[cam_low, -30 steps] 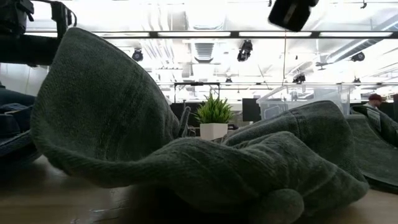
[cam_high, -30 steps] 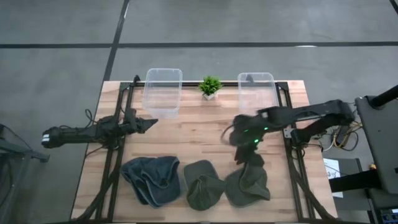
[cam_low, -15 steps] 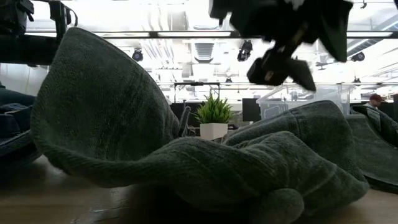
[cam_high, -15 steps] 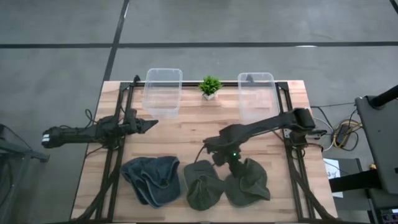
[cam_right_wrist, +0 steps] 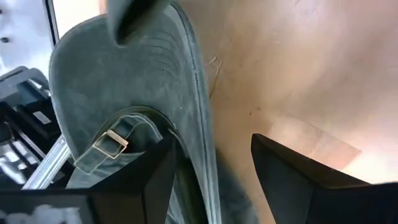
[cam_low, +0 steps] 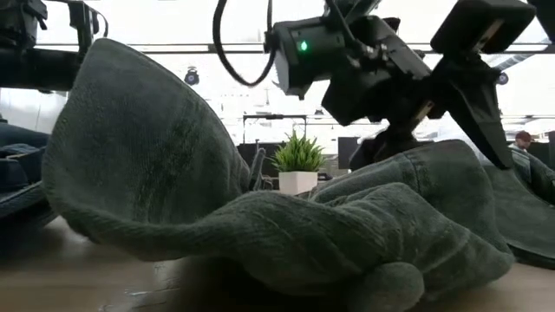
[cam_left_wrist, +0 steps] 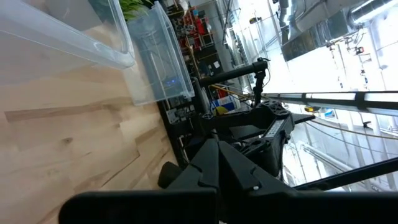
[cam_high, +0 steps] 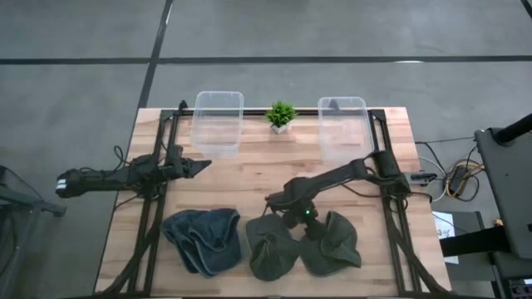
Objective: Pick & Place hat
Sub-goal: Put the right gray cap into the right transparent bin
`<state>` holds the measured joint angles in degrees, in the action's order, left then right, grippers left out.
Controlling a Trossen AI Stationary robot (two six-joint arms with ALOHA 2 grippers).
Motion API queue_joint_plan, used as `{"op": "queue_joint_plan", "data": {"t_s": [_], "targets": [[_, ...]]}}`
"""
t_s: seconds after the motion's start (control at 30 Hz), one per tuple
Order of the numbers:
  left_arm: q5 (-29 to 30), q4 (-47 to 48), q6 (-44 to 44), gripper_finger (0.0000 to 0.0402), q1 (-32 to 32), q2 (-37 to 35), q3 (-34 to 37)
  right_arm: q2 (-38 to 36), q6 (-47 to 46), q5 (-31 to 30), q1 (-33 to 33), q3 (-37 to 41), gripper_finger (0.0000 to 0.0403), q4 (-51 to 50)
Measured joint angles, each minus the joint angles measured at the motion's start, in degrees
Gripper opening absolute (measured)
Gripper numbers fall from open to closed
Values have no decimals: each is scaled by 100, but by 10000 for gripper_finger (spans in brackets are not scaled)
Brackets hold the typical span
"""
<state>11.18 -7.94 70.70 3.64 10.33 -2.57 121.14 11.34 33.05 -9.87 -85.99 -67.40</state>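
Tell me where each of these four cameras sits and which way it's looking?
High view: overhead, straight down on the table; both arms show.
Low view: tabletop height, level across the middle green hat; right gripper above.
Left wrist view: on the waiting left arm, past its fingers toward the clear bins.
Right wrist view: past open jaws onto the right green hat's edge.
High and low views share the plant.

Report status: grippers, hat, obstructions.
Right gripper open, down at the right green hat, fingers straddling its edge. Left gripper parked at table's left, away from the hats. Middle green hat is close on the target's left, blue hat beyond.
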Motion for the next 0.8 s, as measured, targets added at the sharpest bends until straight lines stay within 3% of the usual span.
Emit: {"op": "queue_joint_plan", "data": {"t_s": [0.2,0.47,0.8], "targets": [[2,37,0,0,0,0,0,145,-21,186,-79,6,165,-53],[4,113,-15,0,0,0,0,10,28,210,-111,7,21,-145],[3,224,-17,0,0,0,1,-688,-219,-192,-61,8,11,-299]]}}
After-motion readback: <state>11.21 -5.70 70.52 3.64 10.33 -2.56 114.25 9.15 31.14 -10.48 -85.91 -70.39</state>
